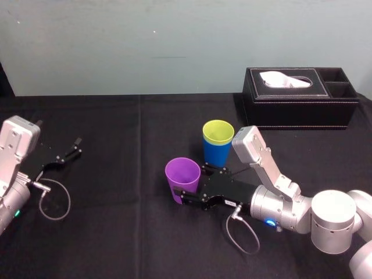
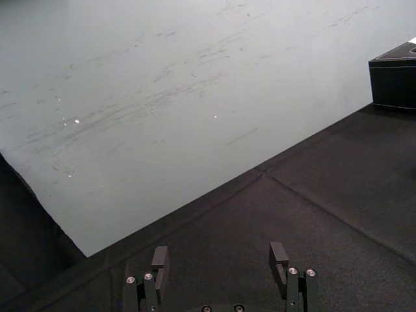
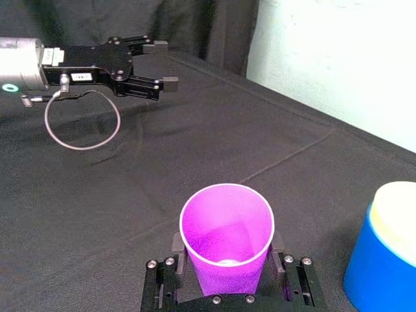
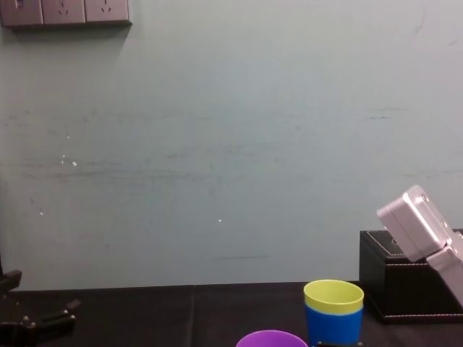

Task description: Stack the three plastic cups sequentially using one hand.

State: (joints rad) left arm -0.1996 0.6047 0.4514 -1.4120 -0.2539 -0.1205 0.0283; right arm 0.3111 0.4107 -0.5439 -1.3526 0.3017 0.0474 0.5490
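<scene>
R claw sits near-centre on the black surface, reaching in from the right, arm low over the cloth. Its fingers stand one on each side of the purple cup, pressed against the cup wall at approx. mid-height. The claw is closed to cup width and holds only this cup. Purple cup is upright, mouth up, empty inside. Whether its base rests on the surface or is just clear of it: cannot tell.

Just beyond and slightly right of the purple cup is the blue cup, upright on the surface. Yellow-green cup is nested inside it, with only its rim band showing above the blue rim. This 2-cup stack is close to the purple cup but not touching it. Chest view confirms the nesting.

L claw lies at the left side of the surface, well apart from all 3 cups. Its fingers are spread wide and hold nothing.

Far right, near the back edge: black tissue box with white tissue at the top slot. Behind the surface is a pale wall.
</scene>
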